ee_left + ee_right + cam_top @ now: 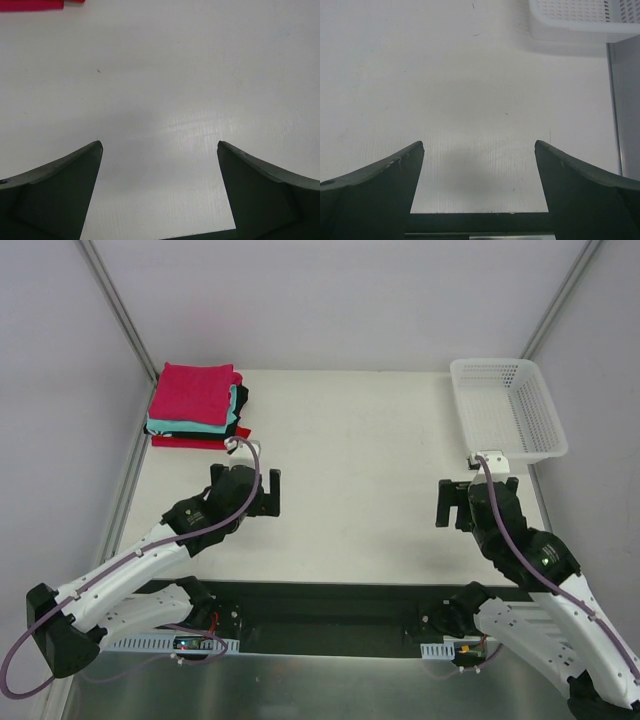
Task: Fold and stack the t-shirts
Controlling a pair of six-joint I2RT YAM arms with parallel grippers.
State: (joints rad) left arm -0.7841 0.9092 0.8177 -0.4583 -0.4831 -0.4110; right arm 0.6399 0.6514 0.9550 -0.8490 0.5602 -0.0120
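Folded t-shirts sit in a stack at the table's far left corner, a crimson-pink one on top, then teal, black, and red at the bottom. A strip of the red cloth shows at the top left of the left wrist view. My left gripper hovers open over bare table just below and right of the stack, nothing between its fingers. My right gripper is open too, over bare table in front of the basket, and holds nothing.
A white plastic mesh basket stands at the far right corner, and its near wall shows in the right wrist view. The table's right edge runs close beside the right gripper. Both arm bases sit at the near edge.
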